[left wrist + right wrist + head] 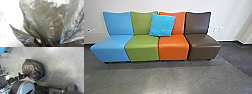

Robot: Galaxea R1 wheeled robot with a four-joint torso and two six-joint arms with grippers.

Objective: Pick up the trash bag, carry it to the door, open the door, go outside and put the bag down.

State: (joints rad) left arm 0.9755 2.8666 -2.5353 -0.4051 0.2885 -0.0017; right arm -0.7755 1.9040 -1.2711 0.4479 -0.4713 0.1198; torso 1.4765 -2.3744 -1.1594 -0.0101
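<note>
A dark, shiny trash bag [33,70] hangs from my left gripper [25,75], which is clamped on its gathered part in the right wrist view. Seen close up in the left wrist view, the bag [43,21] is thin, crinkled and partly see-through, with bluish bits showing in its folds. Its plastic bunches together near the gripper, and a loose pointed flap sticks out. How my right gripper's fingers stand cannot be made out.
Joined blue, green, orange and brown seats [142,47] stand against a white wall [231,15] in the head view. A bright blue pillow [162,25] leans on the backrests. Grey floor [166,77] lies before them.
</note>
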